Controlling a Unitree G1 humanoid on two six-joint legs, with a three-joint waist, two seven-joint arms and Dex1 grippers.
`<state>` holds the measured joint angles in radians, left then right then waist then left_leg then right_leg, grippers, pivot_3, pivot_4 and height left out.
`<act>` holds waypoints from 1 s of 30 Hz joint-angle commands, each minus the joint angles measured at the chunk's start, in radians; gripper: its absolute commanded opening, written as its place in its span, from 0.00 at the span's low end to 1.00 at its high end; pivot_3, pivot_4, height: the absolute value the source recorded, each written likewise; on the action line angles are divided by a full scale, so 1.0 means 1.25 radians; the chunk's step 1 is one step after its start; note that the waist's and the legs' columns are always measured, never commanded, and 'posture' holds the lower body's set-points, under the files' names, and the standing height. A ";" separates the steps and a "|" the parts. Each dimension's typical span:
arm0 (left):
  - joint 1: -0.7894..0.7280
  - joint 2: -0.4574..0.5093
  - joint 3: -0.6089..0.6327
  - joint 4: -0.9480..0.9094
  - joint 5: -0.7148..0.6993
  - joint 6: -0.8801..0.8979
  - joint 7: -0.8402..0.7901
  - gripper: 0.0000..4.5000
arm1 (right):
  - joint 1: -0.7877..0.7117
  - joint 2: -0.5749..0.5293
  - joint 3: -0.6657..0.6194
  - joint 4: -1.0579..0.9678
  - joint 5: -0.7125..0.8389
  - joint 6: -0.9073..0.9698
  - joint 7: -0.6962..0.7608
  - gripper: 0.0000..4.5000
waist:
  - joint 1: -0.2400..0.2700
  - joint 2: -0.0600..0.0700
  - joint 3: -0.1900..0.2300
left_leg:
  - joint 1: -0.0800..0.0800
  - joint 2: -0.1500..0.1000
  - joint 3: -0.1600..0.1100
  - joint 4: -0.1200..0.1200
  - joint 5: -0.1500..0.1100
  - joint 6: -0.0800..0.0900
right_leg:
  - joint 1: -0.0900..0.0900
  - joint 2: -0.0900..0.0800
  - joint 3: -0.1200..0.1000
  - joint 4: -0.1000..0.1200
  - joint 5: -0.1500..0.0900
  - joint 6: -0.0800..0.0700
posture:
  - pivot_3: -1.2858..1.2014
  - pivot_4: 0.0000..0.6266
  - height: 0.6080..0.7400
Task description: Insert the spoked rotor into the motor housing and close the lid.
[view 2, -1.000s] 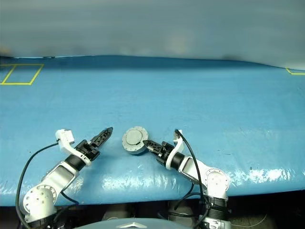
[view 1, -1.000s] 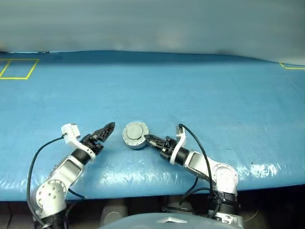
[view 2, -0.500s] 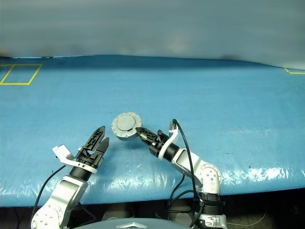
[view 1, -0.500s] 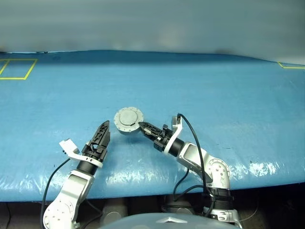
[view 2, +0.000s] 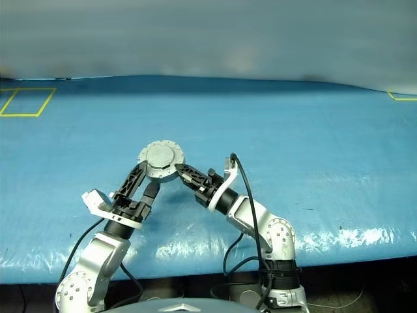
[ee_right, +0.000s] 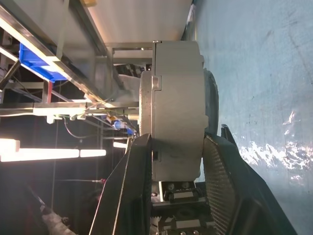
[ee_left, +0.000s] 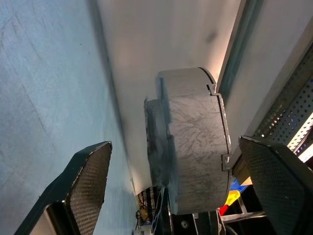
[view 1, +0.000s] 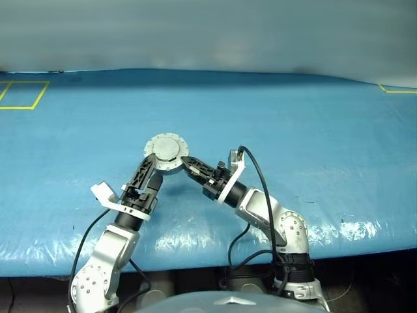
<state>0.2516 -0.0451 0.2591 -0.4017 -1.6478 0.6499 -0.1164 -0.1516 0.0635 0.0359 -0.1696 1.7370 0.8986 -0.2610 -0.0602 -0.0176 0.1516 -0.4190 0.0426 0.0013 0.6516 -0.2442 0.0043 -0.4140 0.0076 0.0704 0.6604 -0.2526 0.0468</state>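
The motor housing (view 1: pixel 166 152) is a round grey metal can, held up off the blue table with its flat bolted face toward the head camera. Its lid sits closed against it; a seam runs round the rim (ee_left: pixel 222 142). The spoked rotor is hidden. My right gripper (view 1: pixel 186 162) is shut on the housing's edge, one finger (ee_right: pixel 134 186) on each flat side. My left gripper (view 1: pixel 151 169) stands open just left of and below it. Its two fingers (ee_left: pixel 93 176) straddle the housing (ee_left: pixel 195 147) with a gap on both sides.
The table (view 1: pixel 293 130) is covered in blue sheeting. Yellow tape outlines mark its far left (view 1: pixel 23 94) and far right (view 1: pixel 399 89) corners. The table's near edge runs beneath both arms.
The right gripper has raised the housing off the table and carried it to the left. The left gripper has rolled, risen and moved in, and its open fingers now flank the housing.
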 commanded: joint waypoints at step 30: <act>-0.063 0.043 -0.024 0.020 -0.013 -0.074 0.088 0.53 | -0.017 -0.188 0.125 -0.142 -0.344 -0.031 0.262 0.49 | 0.003 0.000 0.000 | 0.000 -0.001 0.000 0.003 0.000 0.000 | 0.001 0.000 0.000 0.001 0.000 0.001 | 0.52 0.24 1.00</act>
<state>0.2031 0.0041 0.2106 -0.3533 -1.6637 0.5811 -0.0037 -0.1526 -0.1362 0.1467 -0.2726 1.4223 0.8734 -0.0169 -0.0560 -0.0175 0.1515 -0.4185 0.0412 0.0014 0.6549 -0.2442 0.0042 -0.4127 0.0078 0.0706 0.6617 -0.2521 0.0480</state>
